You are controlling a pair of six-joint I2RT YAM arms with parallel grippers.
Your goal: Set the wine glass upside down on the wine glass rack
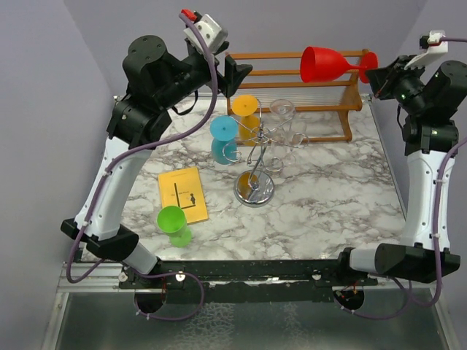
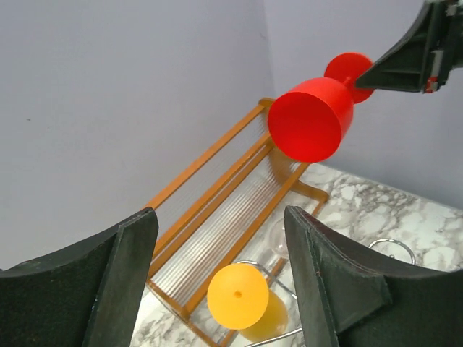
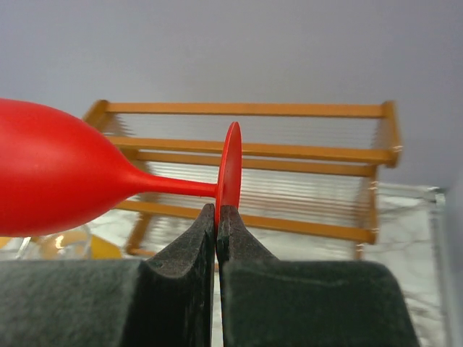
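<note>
My right gripper (image 1: 378, 73) is shut on the round foot of a red wine glass (image 1: 325, 64), which lies sideways in the air above the back of the table, bowl pointing left. In the right wrist view the pads (image 3: 206, 231) pinch the foot's edge and the red glass (image 3: 58, 177) stretches left. The silver wire rack (image 1: 257, 146) stands mid-table on its chrome base, with an orange glass (image 1: 246, 109), a teal glass (image 1: 224, 135) and a clear glass (image 1: 283, 111) hanging on it. My left gripper (image 1: 237, 73) is open and empty, high above the rack; the red glass (image 2: 311, 119) shows beyond it.
A brown wooden slatted shelf (image 1: 306, 102) stands at the back, under the red glass. A yellow booklet (image 1: 182, 194) lies left of the rack. A green glass (image 1: 174, 223) stands near the front left edge.
</note>
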